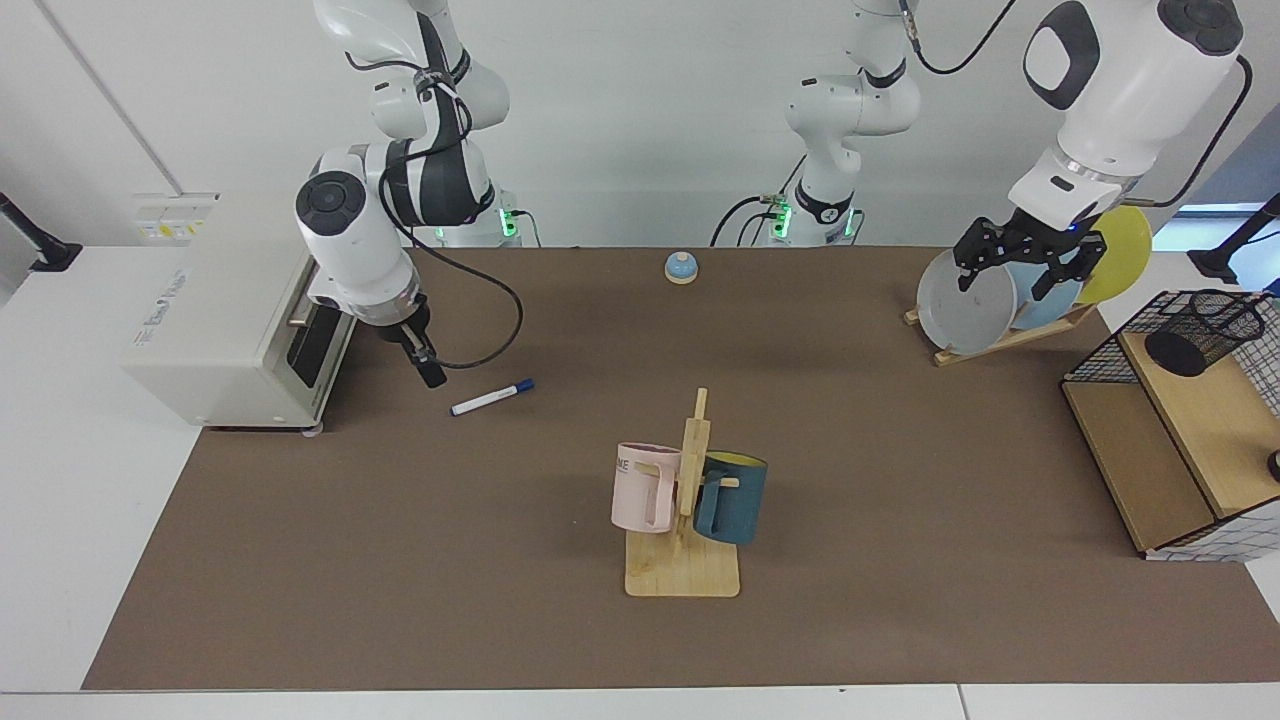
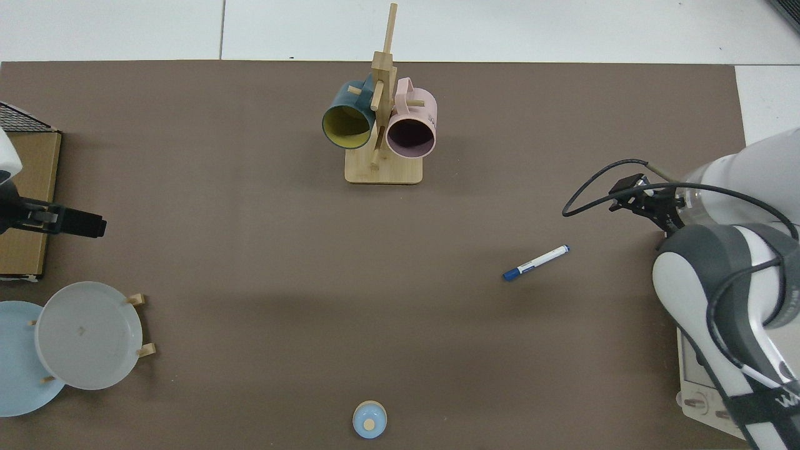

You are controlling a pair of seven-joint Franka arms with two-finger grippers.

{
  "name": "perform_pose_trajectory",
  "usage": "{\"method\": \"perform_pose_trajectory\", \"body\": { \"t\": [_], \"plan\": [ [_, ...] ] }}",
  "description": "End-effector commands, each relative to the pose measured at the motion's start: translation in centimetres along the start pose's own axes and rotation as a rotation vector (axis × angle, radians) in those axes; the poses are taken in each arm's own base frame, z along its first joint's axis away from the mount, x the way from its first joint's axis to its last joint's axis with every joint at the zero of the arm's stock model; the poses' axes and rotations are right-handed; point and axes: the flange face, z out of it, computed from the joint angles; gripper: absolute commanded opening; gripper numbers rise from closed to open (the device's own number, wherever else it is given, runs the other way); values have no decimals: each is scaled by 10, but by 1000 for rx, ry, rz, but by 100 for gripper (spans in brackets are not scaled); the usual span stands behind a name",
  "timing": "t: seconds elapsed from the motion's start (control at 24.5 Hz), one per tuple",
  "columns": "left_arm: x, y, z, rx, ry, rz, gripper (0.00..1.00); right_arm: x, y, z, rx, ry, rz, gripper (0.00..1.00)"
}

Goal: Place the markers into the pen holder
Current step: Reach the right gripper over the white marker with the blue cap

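Marker (image 1: 491, 397) (image 2: 536, 262) lies flat on the brown mat (image 1: 500, 560), apart from the right gripper (image 1: 428, 372), whose finger gap cannot be told in either view. Only the facing view shows the pen holder (image 1: 1200, 332) on the shelf box (image 1: 1180, 450). Farther back, the left gripper (image 1: 1022, 262) hangs open, empty, before 3 plates (image 1: 965, 300); the top view crops them.

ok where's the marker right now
In the facing view the marker lies flat on the brown mat toward the view's left, between the toaster oven and the mug rack, just beside the right end effector.
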Motion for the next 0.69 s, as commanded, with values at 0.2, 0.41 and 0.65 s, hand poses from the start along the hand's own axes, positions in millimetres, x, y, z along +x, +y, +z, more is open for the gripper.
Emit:
{"method": "perform_pose_trajectory", "body": {
  "t": [0.2,0.41,0.65],
  "plan": [
    [-2,1,14,14,9,-7,100,-5,-11,56,89,-15,140,100],
    [-2,1,15,14,7,-9,100,-2,-20,67,119,3,133,100],
    [-3,0,16,12,5,-10,100,-11,-26,79,119,8,112,100]
  ]
}}
